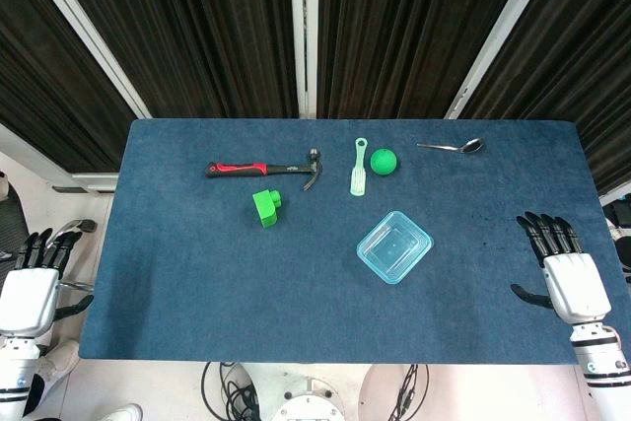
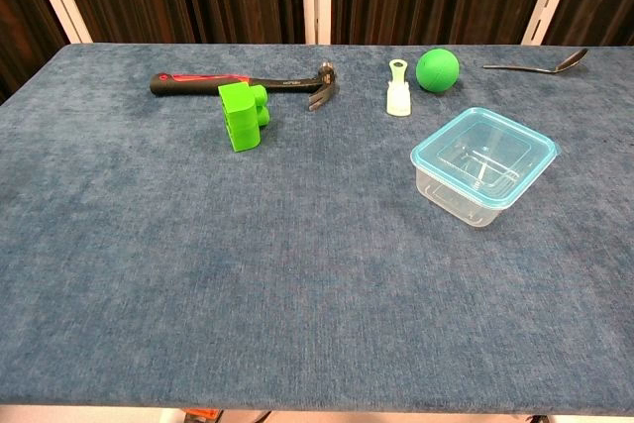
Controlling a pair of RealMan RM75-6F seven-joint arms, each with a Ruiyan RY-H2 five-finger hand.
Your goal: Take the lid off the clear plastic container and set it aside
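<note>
The clear container, its lid on, sits at about four o'clock from the worktop's middle, light, thin and slippery-looking, best pinched at a lid corner, while left hand and right hand rest released, fingers apart.

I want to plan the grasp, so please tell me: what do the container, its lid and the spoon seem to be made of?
The container looks like clear glossy plastic: the blue cloth shows through its walls. Its lid seems to be clear plastic with a light blue tinted rim. The spoon appears to be polished metal, grey with bright reflections.
</note>
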